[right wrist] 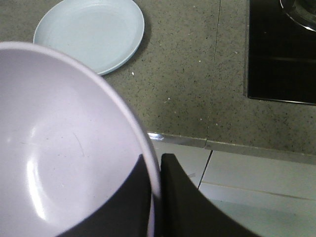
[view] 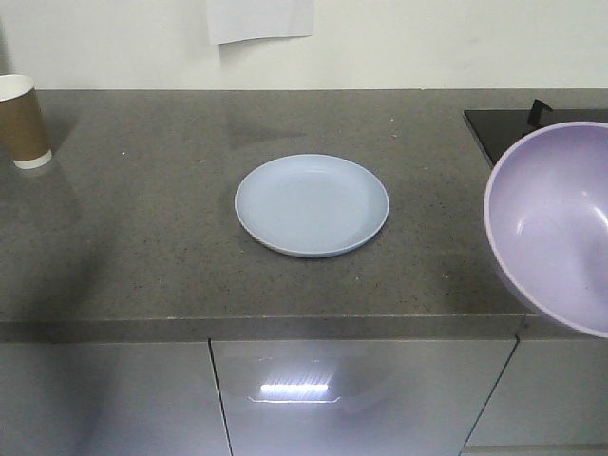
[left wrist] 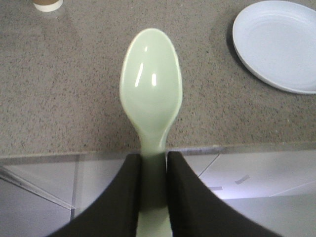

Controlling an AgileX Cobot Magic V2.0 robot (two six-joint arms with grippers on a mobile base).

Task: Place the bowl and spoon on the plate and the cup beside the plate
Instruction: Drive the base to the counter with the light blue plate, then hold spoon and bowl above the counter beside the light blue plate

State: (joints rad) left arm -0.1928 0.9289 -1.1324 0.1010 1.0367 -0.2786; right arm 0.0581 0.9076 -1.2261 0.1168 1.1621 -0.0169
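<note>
**Spoon and bowl in the air, nothing on the plate yet**

At the far left the cup [view: 24, 122] stands upright near the back wall, well apart from the plate. By my reading, the step of setting it beside the plate is not yet done.

The left claw [left wrist: 153, 159] is closed on the handle of the spoon [left wrist: 151, 89]. The spoon is held in the air over the front edge of the surface [view: 142, 237], with its hollow facing the wrist camera. The plate is off to its right.

In the middle the plate [view: 312, 205] lies flat and bare, with neither bowl nor spoon on it.

To the right the bowl [view: 556, 228] hangs tilted near the right front edge, its open side turned toward the front camera. The right claw [right wrist: 157, 163] pinches its rim, one finger inside and one outside.

Both pickups look done, and all three placements remain.

A sheet of paper [view: 259, 19] hangs on the wall above, and grey cabinet fronts [view: 361, 399] run below. A black cooktop [view: 518, 128] sits at the back right, clear of the bowl's way to the plate.

Nothing lies between either held piece and the plate. The likely trouble is both arms meeting over the same spot. The cup also needs a claw that has let go of its load first.
</note>
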